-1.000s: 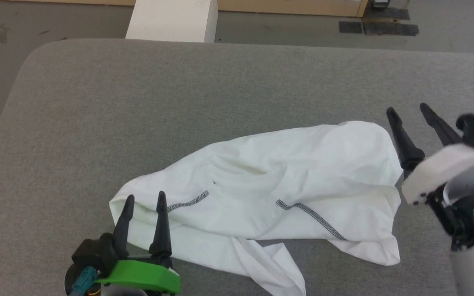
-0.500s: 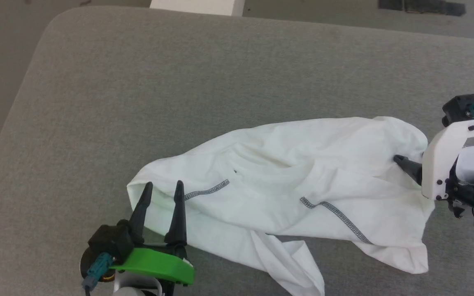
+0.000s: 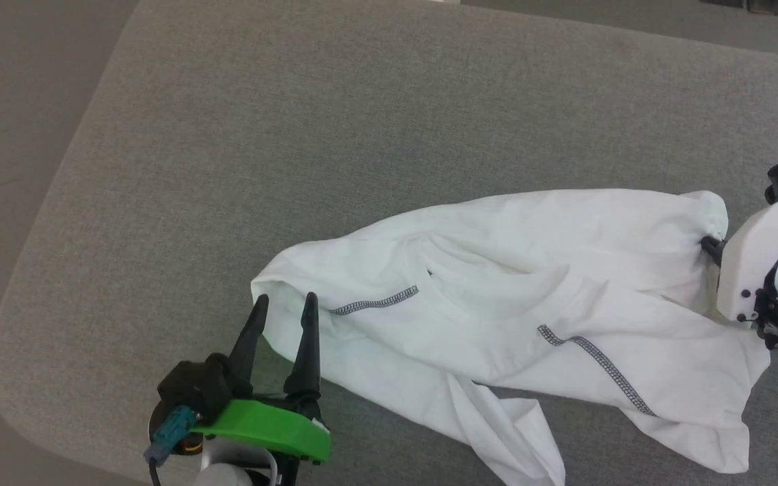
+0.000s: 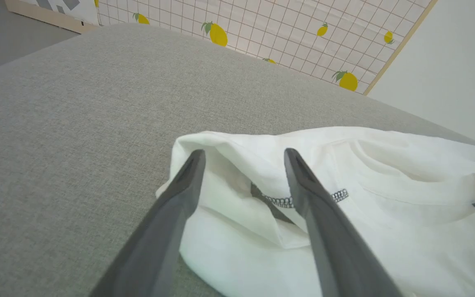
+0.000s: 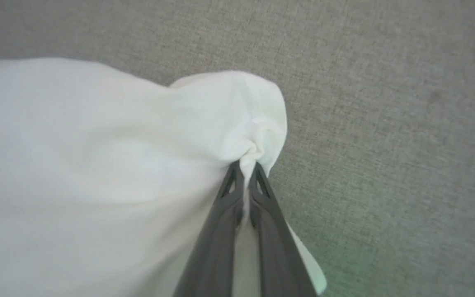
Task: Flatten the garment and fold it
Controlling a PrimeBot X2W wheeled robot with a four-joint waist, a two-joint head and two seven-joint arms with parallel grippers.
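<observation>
The garment is a white thin shirt with dark grey stitching, lying rumpled across the grey padded table. My right gripper is shut on the garment's far right corner; in the right wrist view its closed fingertips pinch a bunched fold of white cloth. My left gripper stands open at the garment's left end, fingertips just over its edge. In the left wrist view that gripper straddles a folded hem of the garment without closing on it.
The table's rounded left corner and the floor lie to the left. A lemon-patterned wall panel stands beyond the table in the left wrist view. One loose flap of cloth trails toward the near edge.
The head camera has tilted and shifted. My right gripper went from open beside the garment's right end to shut on its corner. The left gripper stays open at the left end.
</observation>
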